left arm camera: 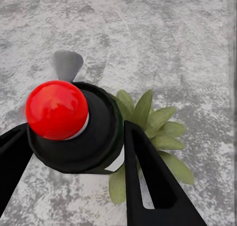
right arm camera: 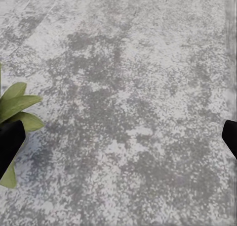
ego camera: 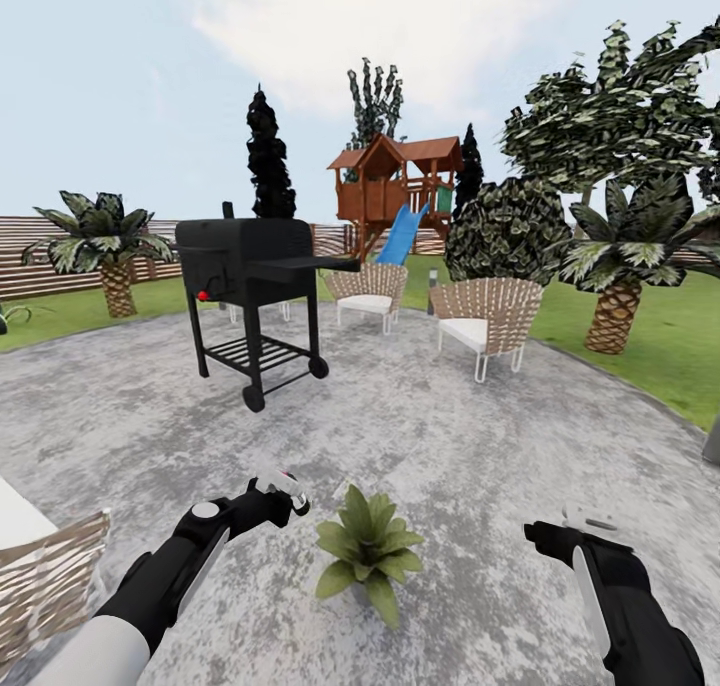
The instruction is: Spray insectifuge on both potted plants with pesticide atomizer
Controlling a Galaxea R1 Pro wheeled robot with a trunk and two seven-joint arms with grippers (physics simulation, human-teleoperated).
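The left tool [left arm camera: 81, 152] was clamped on the atomizer [left arm camera: 74, 124], held just beside a potted plant [ego camera: 368, 551] on the patio [ego camera: 450, 436]. The right tool [right arm camera: 118, 142] hung with fingers apart over bare paving near the plant.

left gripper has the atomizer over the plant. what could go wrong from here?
Left gripper holds the pesticide atomizer beside the potted plant, not over it: spray may fall on the patio and leave far leaves dry. Only the fingertips grip the bottle; it could slip. The right gripper is open nearby and could brush leaves.
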